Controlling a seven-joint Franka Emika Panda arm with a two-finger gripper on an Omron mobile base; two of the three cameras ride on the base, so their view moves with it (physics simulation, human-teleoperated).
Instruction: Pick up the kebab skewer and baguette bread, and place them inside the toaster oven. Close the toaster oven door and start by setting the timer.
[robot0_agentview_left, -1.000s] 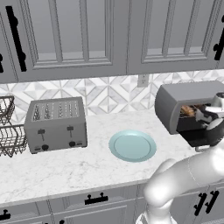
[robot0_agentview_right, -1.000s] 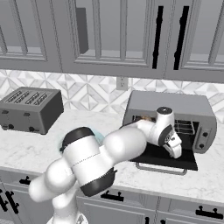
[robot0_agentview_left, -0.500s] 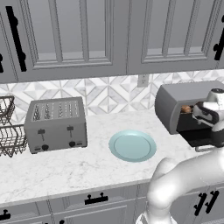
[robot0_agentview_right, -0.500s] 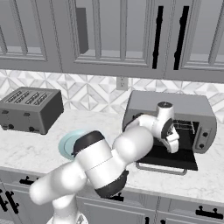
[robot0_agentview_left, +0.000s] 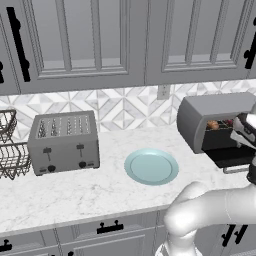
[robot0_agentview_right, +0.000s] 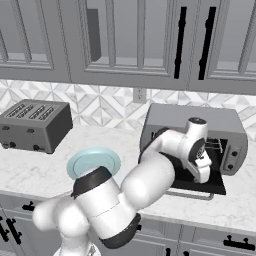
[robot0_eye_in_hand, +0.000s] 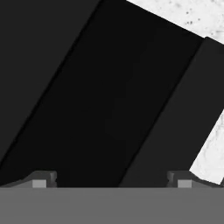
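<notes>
The dark grey toaster oven (robot0_agentview_left: 210, 112) (robot0_agentview_right: 200, 117) stands at the right of the counter. Its door (robot0_agentview_right: 202, 184) (robot0_eye_in_hand: 109, 96) lies folded down flat, with the silver handle (robot0_agentview_right: 192, 196) at the front. On the rack inside, the golden-brown baguette bread (robot0_agentview_left: 213, 125) shows at the left. A small reddish bit beside it looks like the kebab skewer (robot0_agentview_left: 228, 123). My gripper (robot0_agentview_right: 205, 172) (robot0_eye_in_hand: 111, 180) hangs just above the lowered door, pointing down at its black glass. It is open, with nothing between its fingertips (robot0_eye_in_hand: 40, 179).
A teal plate (robot0_agentview_left: 151, 167) (robot0_agentview_right: 94, 162) lies bare mid-counter. A light grey slot toaster (robot0_agentview_left: 64, 141) (robot0_agentview_right: 32, 125) stands to the left, and a wire basket (robot0_agentview_left: 10, 150) is at the far left. Wall cabinets hang overhead. White marble (robot0_eye_in_hand: 192, 13) shows past the door's edge.
My hand has drawn back from the oven's mouth and tipped down over the lowered door. The jaws have stayed wide apart.
</notes>
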